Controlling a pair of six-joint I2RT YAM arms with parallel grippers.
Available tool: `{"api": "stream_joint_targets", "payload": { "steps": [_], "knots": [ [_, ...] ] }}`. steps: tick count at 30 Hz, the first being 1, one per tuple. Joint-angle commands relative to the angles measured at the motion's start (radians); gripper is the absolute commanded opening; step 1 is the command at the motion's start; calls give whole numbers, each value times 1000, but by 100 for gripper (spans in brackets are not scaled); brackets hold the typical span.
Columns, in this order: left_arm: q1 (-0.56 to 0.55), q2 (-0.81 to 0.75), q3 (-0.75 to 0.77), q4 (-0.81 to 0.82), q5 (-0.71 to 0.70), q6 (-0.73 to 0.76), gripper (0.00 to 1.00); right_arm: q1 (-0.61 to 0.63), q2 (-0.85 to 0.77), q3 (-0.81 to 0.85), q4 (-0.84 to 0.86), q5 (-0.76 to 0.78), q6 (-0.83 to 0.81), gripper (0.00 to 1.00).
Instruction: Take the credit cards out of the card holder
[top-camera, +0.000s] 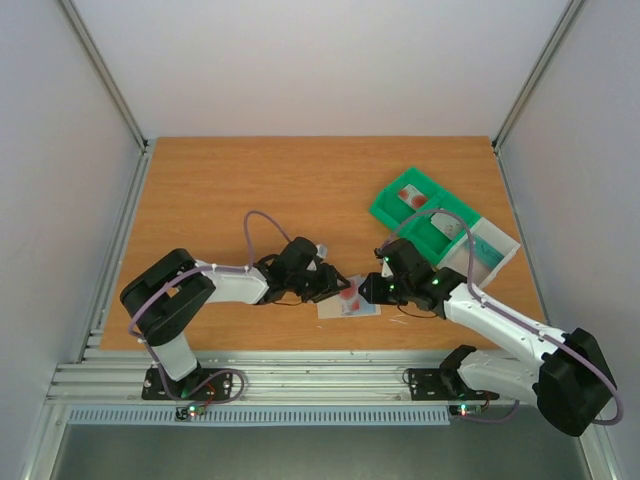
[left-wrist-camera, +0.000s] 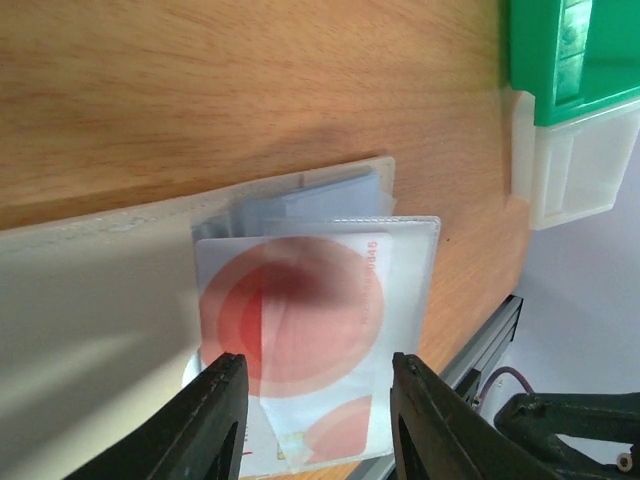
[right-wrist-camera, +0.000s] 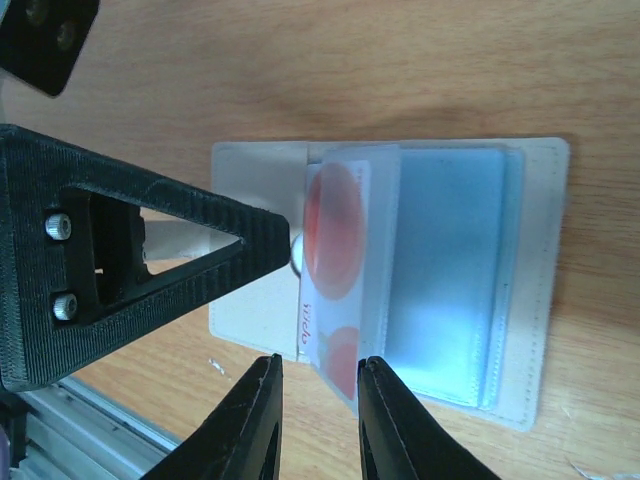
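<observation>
A white card (left-wrist-camera: 290, 320) with red circles carries red print along one edge, too blurred to read. It sits in a clear sleeve of the pale card holder (right-wrist-camera: 540, 300), which lies flat at the lower middle of the bench (top-camera: 220, 190), beside blue-grey cards (right-wrist-camera: 450, 260). The left fingers (left-wrist-camera: 225, 420) stand apart above it, gripping nothing. The right fingers (right-wrist-camera: 255, 420), slightly parted and empty, hover at its lower edge.

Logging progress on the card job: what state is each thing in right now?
card holder: lying open on the table
red-circle card: inside the holder, on top
blue-grey cards: tucked in sleeves
left gripper: jaws apart, nothing gripped
right gripper: jaws apart at the card's end
</observation>
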Motion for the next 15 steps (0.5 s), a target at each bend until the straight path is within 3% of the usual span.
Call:
{"api": "stream_joint_targets", "payload": {
  "steps": [1, 10, 15],
  "knots": [
    [12, -22, -17, -9, -24, 24, 40, -4, 49, 26, 54, -63, -1, 24],
    [20, 4, -38, 10, -21, 28, 41, -6, 245, 47, 4, 44, -25, 22],
    [20, 19, -40, 37, -15, 25, 41, -5, 274, 19, -16, 129, -35, 21]
  ]
}}
